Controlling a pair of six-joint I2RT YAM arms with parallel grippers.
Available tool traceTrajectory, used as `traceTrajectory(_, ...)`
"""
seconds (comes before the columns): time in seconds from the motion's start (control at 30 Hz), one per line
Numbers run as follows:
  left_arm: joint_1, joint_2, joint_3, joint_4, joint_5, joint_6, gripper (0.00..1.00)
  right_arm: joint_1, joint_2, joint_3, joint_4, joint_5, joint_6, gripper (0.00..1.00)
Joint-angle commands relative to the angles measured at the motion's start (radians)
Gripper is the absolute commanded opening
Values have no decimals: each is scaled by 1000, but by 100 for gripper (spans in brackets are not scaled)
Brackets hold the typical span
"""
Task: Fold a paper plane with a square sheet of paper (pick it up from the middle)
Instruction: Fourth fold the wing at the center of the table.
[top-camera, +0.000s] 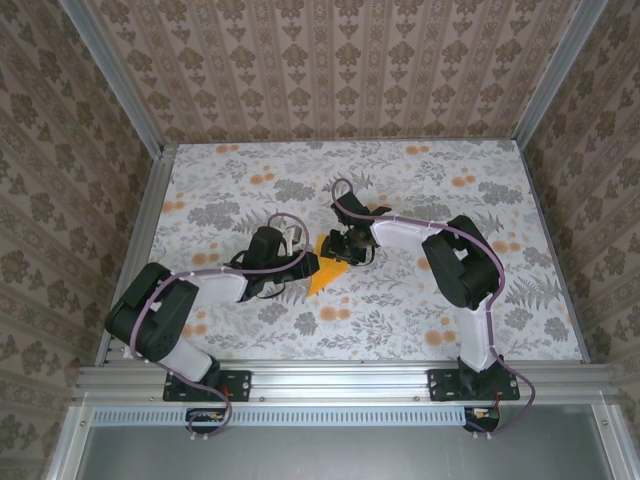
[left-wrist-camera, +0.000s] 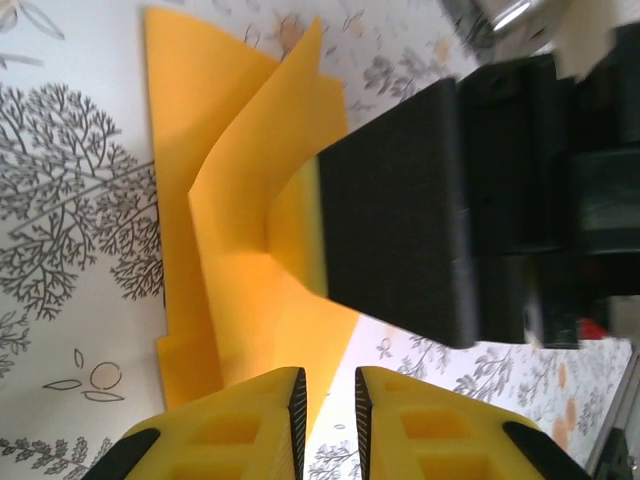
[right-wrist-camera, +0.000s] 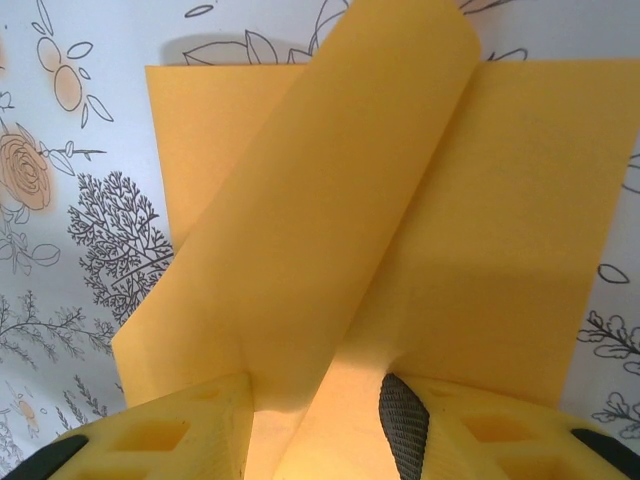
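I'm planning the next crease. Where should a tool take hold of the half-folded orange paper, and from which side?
Probably the raised flap, near its end between the open fingers of the right tool, coming from that near side: it stands off the table, while the rest of the square sheet of paper lies flat.

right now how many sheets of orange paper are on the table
1. The square sheet of paper lies partly folded mid-table, one flap raised inside the right tool. Another sheet underneath could be hidden.
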Motion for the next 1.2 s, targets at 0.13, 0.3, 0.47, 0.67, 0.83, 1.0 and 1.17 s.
traceTrajectory(0.13,-11,-51,-34,-1,-72,-30,23,-9,105,-48,-185,160,36,45)
traceTrajectory(0.3,-36,-46,-28,-20,-100,-29,22,-9,107,-49,-189,169,50,44)
traceTrajectory(0.47,-41,-18,-15,-17,-89,-27,17,-9,107,-54,-189,170,54,39)
traceTrajectory(0.67,-40,12,-3,-33,-91,-26,16,-10,107,-56,-191,174,57,37)
traceTrajectory(0.83,-41,28,0,-6,-59,-26,16,-9,106,-56,-192,174,57,37)
traceTrajectory(1.0,-42,8,3,-21,-71,-3,21,-10,106,-53,-192,172,54,39)
traceTrajectory(1.17,-44,16,10,-39,-87,15,32,-9,105,-56,-190,171,51,41)
